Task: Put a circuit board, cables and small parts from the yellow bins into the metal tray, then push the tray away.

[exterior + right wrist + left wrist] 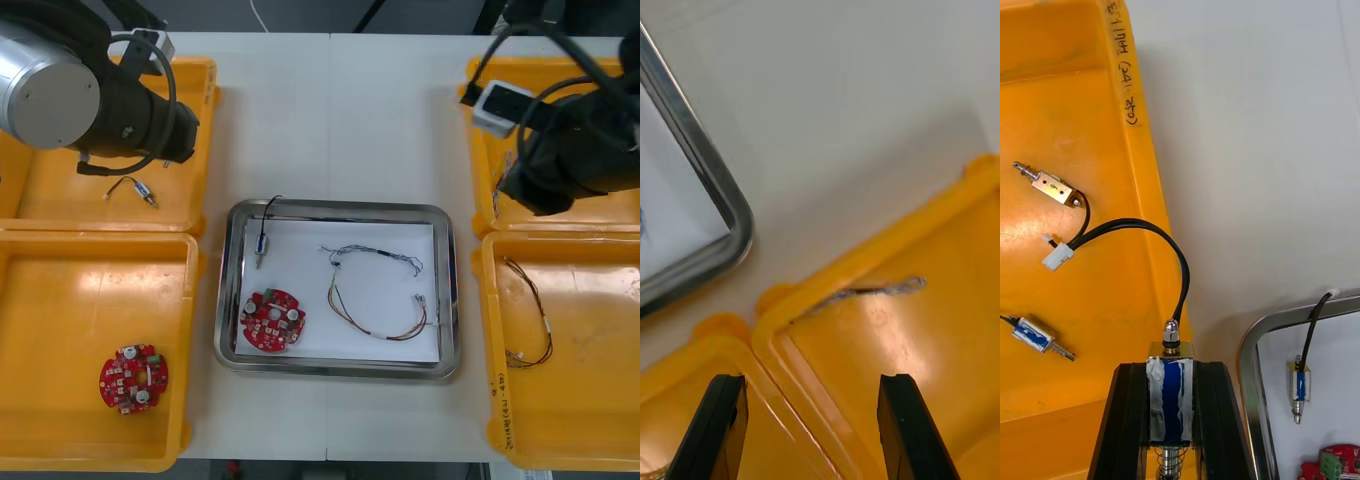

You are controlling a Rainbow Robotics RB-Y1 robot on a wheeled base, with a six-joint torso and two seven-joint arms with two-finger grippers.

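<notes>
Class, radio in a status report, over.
Left gripper shut on black-cabled small metal part over far left yellow bin. Right gripper open over right bins. Metal tray unobstructed.

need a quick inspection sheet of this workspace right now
surface: light table, tray at centre
job's things: board and small part in tray; spare board in near left bin
clutter: nothing seen
pincers: left pincer shut on held part at far left bin; right pincer open over right bins
cables: blue-white cable, red-yellow cable in tray; spare cable in near right bin
surroundings: dark floor beyond table
</notes>
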